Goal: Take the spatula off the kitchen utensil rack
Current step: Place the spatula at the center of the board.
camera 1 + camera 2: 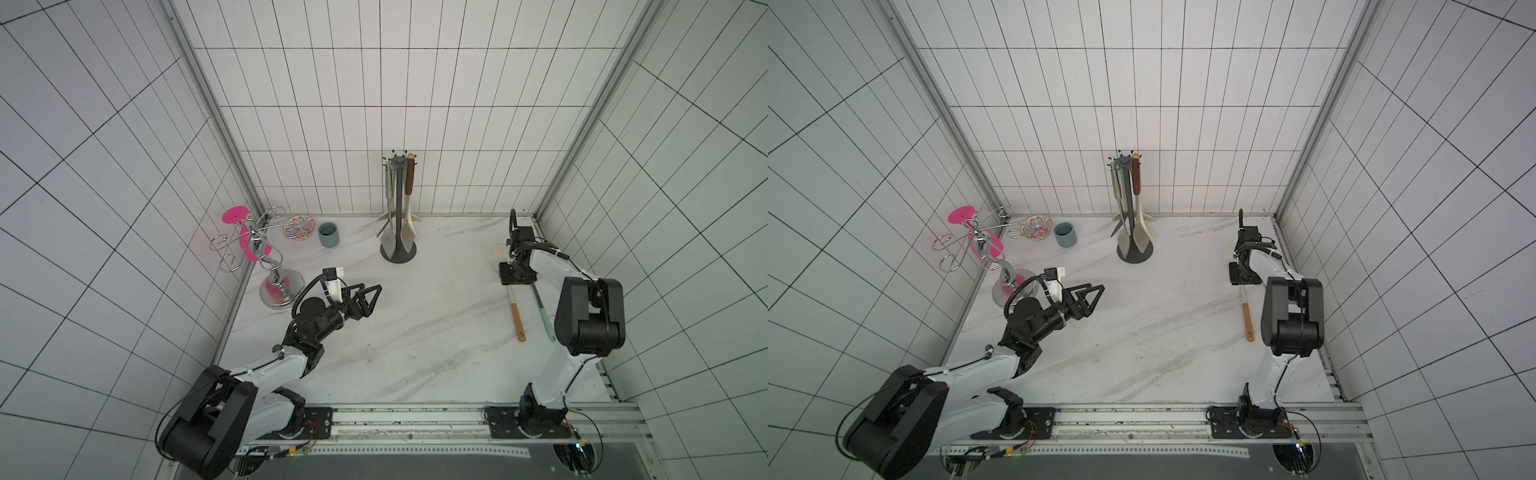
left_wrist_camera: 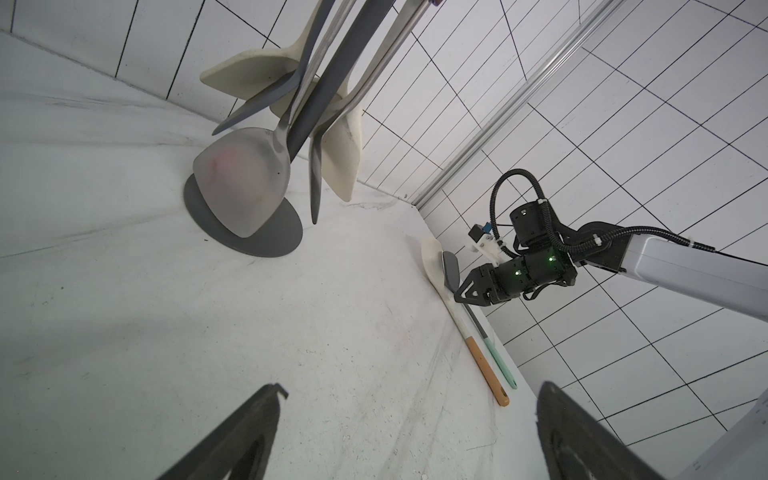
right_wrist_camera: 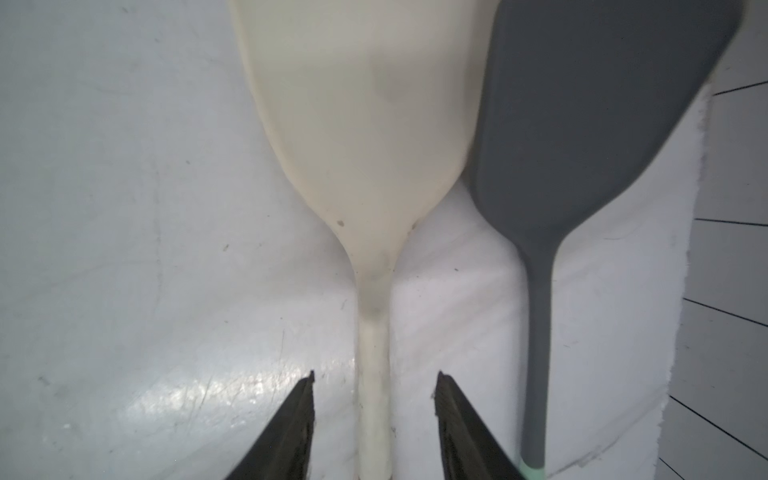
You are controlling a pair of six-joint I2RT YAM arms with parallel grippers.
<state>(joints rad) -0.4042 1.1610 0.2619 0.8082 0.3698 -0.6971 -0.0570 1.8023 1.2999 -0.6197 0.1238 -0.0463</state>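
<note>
- Fingers (image 3: 291,428) of the right gripper (image 3: 374,376) stand half parted, one on each side of the thin neck of the cream spatula (image 3: 365,124). There is a gap on both sides, and they hold nothing.
- Cream spatula lies flat on the table (image 1: 415,332), well to the right of the rack (image 1: 399,208) and nearer the arm bases. It is just beside a grey spatula (image 3: 602,104) with a mint handle.
- Rack stands upright by the back wall, with several other utensils hanging from its crown of hooks.
- Left gripper (image 1: 372,301) hangs above the table, left of the rack and nearer the bases, jaws wide apart and empty.
- Step in hand, as I judge it: letting go of the spatula once it is set down, so the task looks nearly done.
- Next move calls for a straight lift away, so that neither finger catches the handle or nudges the grey spatula.
- Table is white with faint grey veins and scuffs.
- Room has white tiled walls with dark grid lines on three sides. A chrome stand (image 1: 274,270), a bowl (image 1: 298,227) and a cup (image 1: 328,235) sit left of the rack.
</note>
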